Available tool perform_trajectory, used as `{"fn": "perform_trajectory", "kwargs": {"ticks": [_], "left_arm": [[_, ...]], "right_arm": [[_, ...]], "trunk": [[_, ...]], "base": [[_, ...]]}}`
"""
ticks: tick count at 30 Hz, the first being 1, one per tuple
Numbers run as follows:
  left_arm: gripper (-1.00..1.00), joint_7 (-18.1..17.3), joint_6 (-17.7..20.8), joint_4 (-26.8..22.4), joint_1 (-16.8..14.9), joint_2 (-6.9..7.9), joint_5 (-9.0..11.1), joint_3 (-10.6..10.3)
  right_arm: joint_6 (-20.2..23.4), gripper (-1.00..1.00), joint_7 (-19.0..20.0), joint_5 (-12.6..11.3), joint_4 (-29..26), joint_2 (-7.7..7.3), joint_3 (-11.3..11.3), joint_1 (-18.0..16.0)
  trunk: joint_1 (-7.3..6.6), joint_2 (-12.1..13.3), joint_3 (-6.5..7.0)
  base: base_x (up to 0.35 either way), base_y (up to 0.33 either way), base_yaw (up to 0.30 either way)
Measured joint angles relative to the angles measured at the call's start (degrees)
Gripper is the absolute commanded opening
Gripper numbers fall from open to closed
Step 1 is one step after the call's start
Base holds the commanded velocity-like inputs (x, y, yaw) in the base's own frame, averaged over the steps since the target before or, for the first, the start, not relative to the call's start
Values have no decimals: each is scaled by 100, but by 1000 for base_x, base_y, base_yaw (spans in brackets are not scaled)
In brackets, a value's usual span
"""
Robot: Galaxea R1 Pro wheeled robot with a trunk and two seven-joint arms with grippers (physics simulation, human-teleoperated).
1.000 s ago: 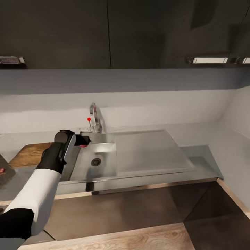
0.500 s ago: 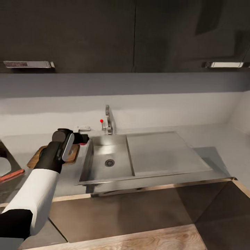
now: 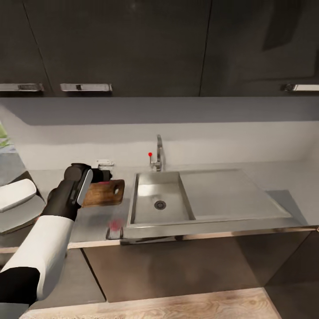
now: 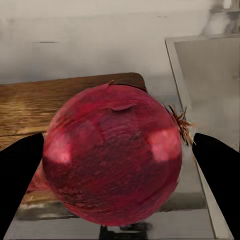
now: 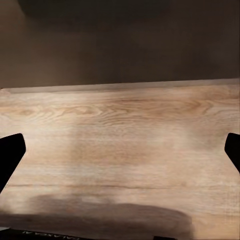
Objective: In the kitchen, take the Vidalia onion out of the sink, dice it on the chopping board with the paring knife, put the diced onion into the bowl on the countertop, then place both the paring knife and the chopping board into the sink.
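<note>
My left gripper (image 4: 117, 162) is shut on the Vidalia onion (image 4: 112, 160), a dark red, round bulb with a dry root tuft. In the head view the left gripper (image 3: 101, 177) hovers over the far end of the brown chopping board (image 3: 104, 193), which lies on the grey countertop (image 3: 88, 221) just left of the sink (image 3: 142, 209). The board (image 4: 30, 107) shows under the onion in the left wrist view. A white bowl (image 3: 15, 194) sits at the far left. The paring knife is out of view. My right gripper (image 5: 120, 155) is open over a wooden floor.
The steel sink has a drain (image 3: 160, 204), a draining area (image 3: 226, 195) to its right and a faucet (image 3: 157, 155) behind. Dark wall cabinets (image 3: 133, 44) hang above. A pink reflection (image 3: 116, 225) shows on the counter's front edge.
The camera has swung, so the sink now sits further right in the view. My left gripper, still holding the onion, has gone from the sink's left edge to above the chopping board.
</note>
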Motion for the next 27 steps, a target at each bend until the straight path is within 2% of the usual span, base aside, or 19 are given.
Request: {"fn": "perform_trajectory", "kwargs": {"ticks": [10, 17, 22, 27], "left_arm": [[-100, 0, 0, 86, 0, 1, 6, 0], [-100, -4, -5, 299, 1, -14, 11, -7], [-100, -11, -9, 559, 1, -74, 25, -26], [-100, -11, -19, 756, 1, -212, 19, -42]], "right_arm": [[0, 100, -1, 0, 0, 0, 0, 0], [-7, 100, 2, 0, 1, -7, 0, 0], [-8, 100, 7, 0, 1, -8, -1, 0], [-8, 100, 8, 0, 1, -8, -1, 0]], "trunk": [[-2, 0, 73], [-1, 0, 121], [0, 1, 131], [0, 1, 130]], "base": [[105, 227, 210], [97, 57, 184], [11, 5, 30], [2, 1, 4]]}}
